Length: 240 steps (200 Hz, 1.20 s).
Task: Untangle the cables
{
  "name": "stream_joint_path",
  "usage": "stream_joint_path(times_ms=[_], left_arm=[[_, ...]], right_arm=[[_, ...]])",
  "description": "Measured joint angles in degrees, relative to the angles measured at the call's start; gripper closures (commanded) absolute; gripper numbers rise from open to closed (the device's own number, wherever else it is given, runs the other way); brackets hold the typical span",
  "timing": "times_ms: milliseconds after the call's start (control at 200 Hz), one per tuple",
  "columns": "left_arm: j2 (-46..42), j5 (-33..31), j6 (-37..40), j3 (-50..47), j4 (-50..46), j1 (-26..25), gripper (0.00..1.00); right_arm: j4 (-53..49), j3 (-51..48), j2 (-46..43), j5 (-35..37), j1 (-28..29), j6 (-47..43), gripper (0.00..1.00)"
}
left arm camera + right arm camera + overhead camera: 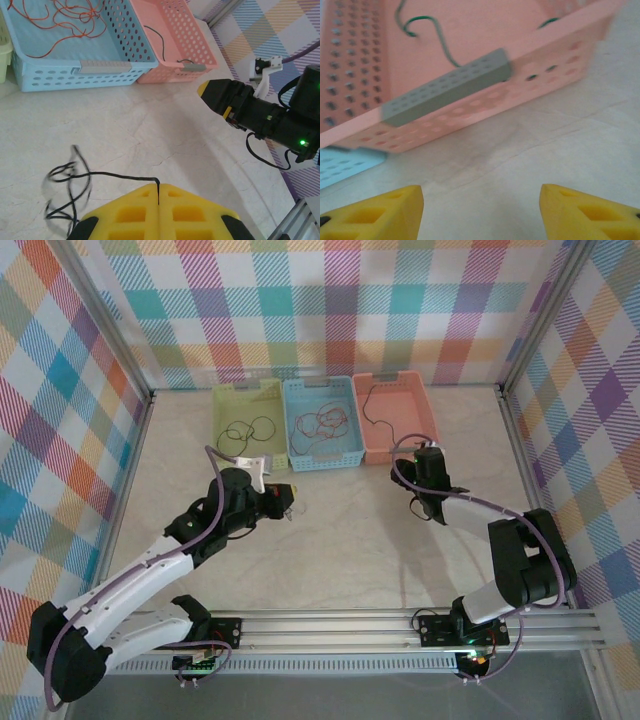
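Observation:
My left gripper (158, 192) is shut on a thin black cable (115, 175), pinched between the yellow fingertips. It trails left to a loose tangle (65, 187) over the table. In the top view, the left gripper (286, 502) hovers in front of the blue basket (342, 458). Red cables (320, 422) lie tangled in that basket. A black cable (248, 429) lies in the green basket (222, 405), another dark cable (427, 25) in the pink basket (470, 112). My right gripper (482, 215) is open over bare table just before the pink basket, holding nothing.
The three baskets stand side by side at the back of the table. A grey tab (447, 87) sits on the pink basket's near rim. Checked walls and metal rails enclose the table. My right gripper (212, 95) is to the right of the left one.

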Motion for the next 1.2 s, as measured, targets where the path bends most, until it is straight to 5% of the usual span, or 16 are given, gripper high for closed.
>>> stream_joint_path(times_ms=[370, 620, 1200], left_arm=[[3.3, 2.6, 0.02, 0.0, 0.0, 0.0, 1.0], [4.13, 5.03, 0.02, 0.0, 0.61, 0.0, 1.0], [8.98, 17.68, -0.02, 0.0, 7.93, -0.72, 1.0]], right_arm=[[31.43, -8.85, -2.56, -26.91, 9.79, -14.14, 0.36], [40.13, -8.85, 1.11, -39.82, 17.09, -24.33, 0.33], [38.56, -6.58, 2.86, -36.96, 21.53, -33.0, 0.34]])
